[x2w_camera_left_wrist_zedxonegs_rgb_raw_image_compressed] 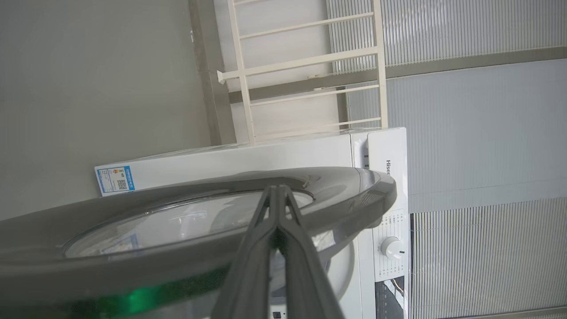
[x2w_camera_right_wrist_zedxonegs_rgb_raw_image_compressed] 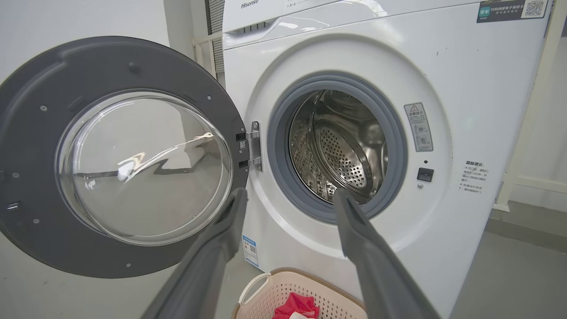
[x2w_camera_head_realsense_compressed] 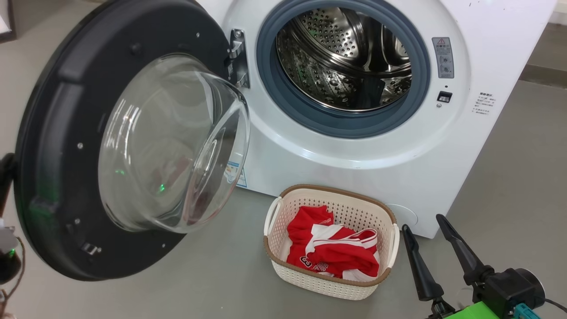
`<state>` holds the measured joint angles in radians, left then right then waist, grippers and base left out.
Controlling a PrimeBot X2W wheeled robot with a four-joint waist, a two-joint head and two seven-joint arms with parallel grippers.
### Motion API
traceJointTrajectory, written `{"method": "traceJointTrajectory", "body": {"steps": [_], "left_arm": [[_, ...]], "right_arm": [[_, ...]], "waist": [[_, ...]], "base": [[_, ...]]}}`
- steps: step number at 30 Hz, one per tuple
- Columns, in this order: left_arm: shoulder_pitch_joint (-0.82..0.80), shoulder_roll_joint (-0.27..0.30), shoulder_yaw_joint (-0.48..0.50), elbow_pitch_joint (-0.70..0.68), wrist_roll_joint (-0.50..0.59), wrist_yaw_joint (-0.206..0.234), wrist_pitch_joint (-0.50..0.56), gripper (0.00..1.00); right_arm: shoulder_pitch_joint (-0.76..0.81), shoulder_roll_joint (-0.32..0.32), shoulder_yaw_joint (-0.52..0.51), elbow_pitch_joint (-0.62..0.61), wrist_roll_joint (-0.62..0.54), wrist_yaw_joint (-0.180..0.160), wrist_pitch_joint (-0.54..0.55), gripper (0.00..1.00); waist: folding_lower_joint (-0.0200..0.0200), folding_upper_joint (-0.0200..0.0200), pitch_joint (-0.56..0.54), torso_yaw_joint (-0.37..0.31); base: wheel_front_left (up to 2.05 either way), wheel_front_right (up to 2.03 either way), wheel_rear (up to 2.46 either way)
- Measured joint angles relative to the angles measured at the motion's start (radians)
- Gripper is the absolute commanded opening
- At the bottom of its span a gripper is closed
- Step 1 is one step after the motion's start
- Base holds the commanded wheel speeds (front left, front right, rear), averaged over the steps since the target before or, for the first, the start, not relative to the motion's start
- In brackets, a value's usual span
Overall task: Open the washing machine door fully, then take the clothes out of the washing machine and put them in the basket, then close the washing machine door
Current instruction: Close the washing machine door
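Where they crumple, clothes (x2w_camera_head_realsense_compressed: pixel 341 258) show red.

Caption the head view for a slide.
Door wide open, drum empty, red clothes in the basket, open right gripper beside it.

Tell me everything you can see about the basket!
The basket is a cream plastic tub full of little holes, with a brown woven-look rim and a handle on each side. It stands upright on the grey floor, just in front of the white washing machine. Red and white clothes lie crumpled inside it.
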<state>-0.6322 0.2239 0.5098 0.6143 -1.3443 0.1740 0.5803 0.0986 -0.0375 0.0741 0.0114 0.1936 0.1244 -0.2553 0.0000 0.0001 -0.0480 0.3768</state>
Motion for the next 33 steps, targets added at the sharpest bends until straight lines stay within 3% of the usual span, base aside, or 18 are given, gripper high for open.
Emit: {"method": "traceJointTrajectory", "body": {"steps": [4, 13, 24, 33], "left_arm": [[0.05, -0.046, 0.016, -0.096, -0.035, 0.003, 0.03, 0.0], [0.146, -0.157, -0.019, -0.255, -0.058, 0.056, 0.071, 0.0], [0.227, -0.183, -0.077, -0.437, -0.128, 0.1, 0.084, 0.0], [0.293, -0.185, -0.18, -0.548, -0.214, 0.122, 0.059, 0.0]], "right_arm": [[0.0, 0.0, -0.005, -0.002, 0.0, 0.0, 0.0, 1.0], [0.0, 0.0, -0.007, -0.007, 0.001, 0.0, 0.0, 1.0], [0.0, 0.0, -0.006, -0.011, 0.012, 0.0, 0.0, 1.0], [0.0, 0.0, -0.005, -0.012, 0.02, 0.0, 0.0, 1.0]], "waist": [[0.0, -0.0001, 0.002, 0.002], [0.0, 0.0, 0.004, 0.005], [0.0, 0.0, 0.014, 0.008], [0.0, -0.0001, 0.026, -0.004]], "base": [[0.0, 0.0, 0.0], [0.0, 0.0, 0.0], [0.0, 0.0, 0.0], [0.0, 0.0, 0.0]]}}
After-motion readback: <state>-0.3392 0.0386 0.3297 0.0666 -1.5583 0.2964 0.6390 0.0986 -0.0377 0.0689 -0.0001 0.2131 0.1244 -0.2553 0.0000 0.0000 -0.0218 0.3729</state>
